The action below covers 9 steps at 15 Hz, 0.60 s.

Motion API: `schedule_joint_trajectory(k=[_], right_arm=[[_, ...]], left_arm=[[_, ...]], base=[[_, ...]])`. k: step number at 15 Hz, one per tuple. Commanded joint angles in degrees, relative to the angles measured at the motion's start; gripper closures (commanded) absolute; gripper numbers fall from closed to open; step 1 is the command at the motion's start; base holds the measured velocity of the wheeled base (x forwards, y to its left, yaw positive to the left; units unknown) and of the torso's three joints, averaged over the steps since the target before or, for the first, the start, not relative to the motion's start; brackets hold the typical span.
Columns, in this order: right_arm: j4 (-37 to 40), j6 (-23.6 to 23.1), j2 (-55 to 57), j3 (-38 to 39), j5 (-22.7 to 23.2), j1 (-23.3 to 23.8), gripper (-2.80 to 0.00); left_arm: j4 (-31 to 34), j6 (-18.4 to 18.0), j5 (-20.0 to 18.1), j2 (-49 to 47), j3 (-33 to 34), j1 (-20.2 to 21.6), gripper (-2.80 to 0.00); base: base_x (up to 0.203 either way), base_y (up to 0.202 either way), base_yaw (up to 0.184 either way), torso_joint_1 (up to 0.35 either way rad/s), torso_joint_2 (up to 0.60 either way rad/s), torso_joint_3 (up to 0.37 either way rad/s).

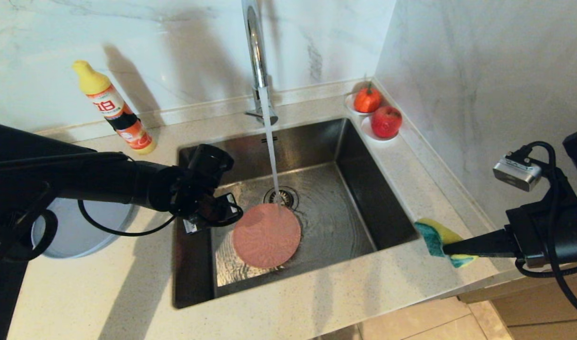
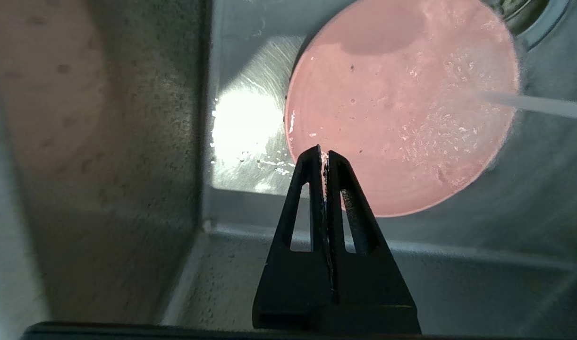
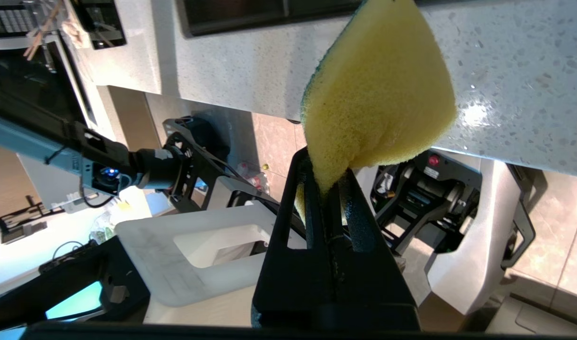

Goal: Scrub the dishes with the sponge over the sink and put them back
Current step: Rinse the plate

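A pink plate (image 1: 269,238) lies inside the steel sink (image 1: 364,189), with water from the tap (image 1: 255,47) running onto its far edge. My left gripper (image 1: 235,215) is shut on the plate's left rim; in the left wrist view the closed tips (image 2: 322,153) pinch the edge of the wet pink plate (image 2: 402,104). To the right of the sink, my right gripper (image 1: 446,248) hovers above the counter, shut on the yellow and green sponge (image 1: 437,236). The sponge (image 3: 378,89) sticks out squeezed beyond the right gripper (image 3: 326,174). A pale bluish plate (image 1: 80,231) lies on the counter to the left, partly hidden by my left arm.
The water stream (image 1: 271,151) falls beside the round drain (image 1: 288,196). An orange soap bottle (image 1: 114,108) stands at the back left. Two small saucers with red fruit (image 1: 368,99) (image 1: 386,121) sit at the sink's back right corner, beside the wall.
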<state>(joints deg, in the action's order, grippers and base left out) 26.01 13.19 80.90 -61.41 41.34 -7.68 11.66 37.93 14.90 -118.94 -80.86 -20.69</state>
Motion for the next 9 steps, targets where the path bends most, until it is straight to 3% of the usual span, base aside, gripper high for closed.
schedule_joint_trajectory(k=[1,9], right_arm=[[0.18,0.10,0.42,0.08,0.60,0.03,0.00],[-3.58,0.34,2.10,1.59,8.31,5.00,0.00]], left_arm=[[-0.06,0.17,0.12,-2.27,-0.93,0.03,0.00],[0.51,-0.49,0.07,-5.27,-6.52,0.12,0.00]], base=[[0.000,0.000,0.000,0.000,0.00,0.000],[0.000,0.000,0.000,0.000,0.00,0.000]])
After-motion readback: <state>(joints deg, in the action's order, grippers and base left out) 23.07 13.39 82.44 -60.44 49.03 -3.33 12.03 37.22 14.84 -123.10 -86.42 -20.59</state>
